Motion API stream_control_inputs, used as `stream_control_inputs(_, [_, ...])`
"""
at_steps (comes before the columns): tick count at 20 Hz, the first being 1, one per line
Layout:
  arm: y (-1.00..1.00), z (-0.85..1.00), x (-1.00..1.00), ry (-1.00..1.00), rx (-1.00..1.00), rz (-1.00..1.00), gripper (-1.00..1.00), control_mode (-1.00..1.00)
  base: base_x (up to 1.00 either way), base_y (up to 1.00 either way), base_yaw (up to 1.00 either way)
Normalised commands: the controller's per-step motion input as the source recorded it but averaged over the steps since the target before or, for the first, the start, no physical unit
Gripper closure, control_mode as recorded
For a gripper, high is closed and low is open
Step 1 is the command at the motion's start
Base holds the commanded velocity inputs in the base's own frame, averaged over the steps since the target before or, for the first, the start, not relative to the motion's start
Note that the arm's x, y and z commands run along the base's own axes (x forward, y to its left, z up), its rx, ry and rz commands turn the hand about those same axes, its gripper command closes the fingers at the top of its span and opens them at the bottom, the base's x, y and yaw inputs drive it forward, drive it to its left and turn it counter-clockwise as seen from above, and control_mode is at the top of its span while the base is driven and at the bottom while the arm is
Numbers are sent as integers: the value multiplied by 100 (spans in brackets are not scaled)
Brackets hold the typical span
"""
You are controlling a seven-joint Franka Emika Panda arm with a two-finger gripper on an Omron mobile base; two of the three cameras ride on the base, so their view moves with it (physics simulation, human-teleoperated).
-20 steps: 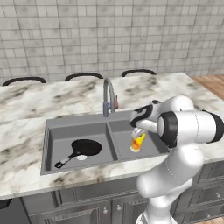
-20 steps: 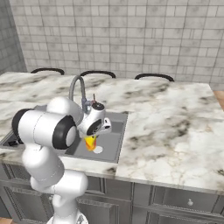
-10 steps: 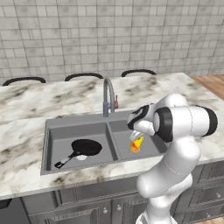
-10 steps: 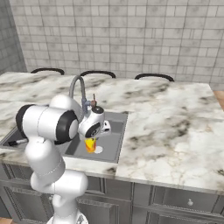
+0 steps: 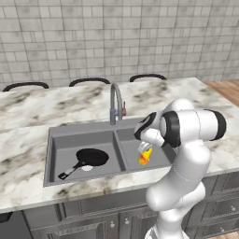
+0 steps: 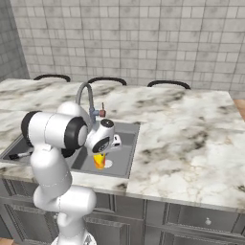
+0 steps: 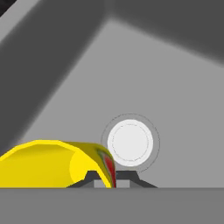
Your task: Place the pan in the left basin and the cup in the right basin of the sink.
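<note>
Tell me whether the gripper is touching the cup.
Touching. In the hand view the fingers close on the wall of the yellow cup, no gap showing, above the right basin.

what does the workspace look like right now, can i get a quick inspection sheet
surface: marble counter around a grey double sink with a curved faucet
job's things: pan lies in the left basin, handle toward the front left; cup hangs tilted over the right basin, above its pale drain, not yet set down
clutter: nothing seen
grippers: pincer shut on the cup's rim
cables: nothing seen
surroundings: grey tiled wall, dark chair backs behind the counter, grey cabinets below
</note>
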Motion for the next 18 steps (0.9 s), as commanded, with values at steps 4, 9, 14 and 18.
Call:
stream_control_inputs(4, [0,-17,2,0,0,0,100,-100,0,0,0])
stream_control_inputs(9, [0,-17,1,0,0,0,100,-100,0,0,0])
stream_control_inputs(14, [0,-14,0,0,0,0,100,-100,0,0,0])
stream_control_inputs(18, [0,-12,0,0,0,0,100,-100,0,0,0])
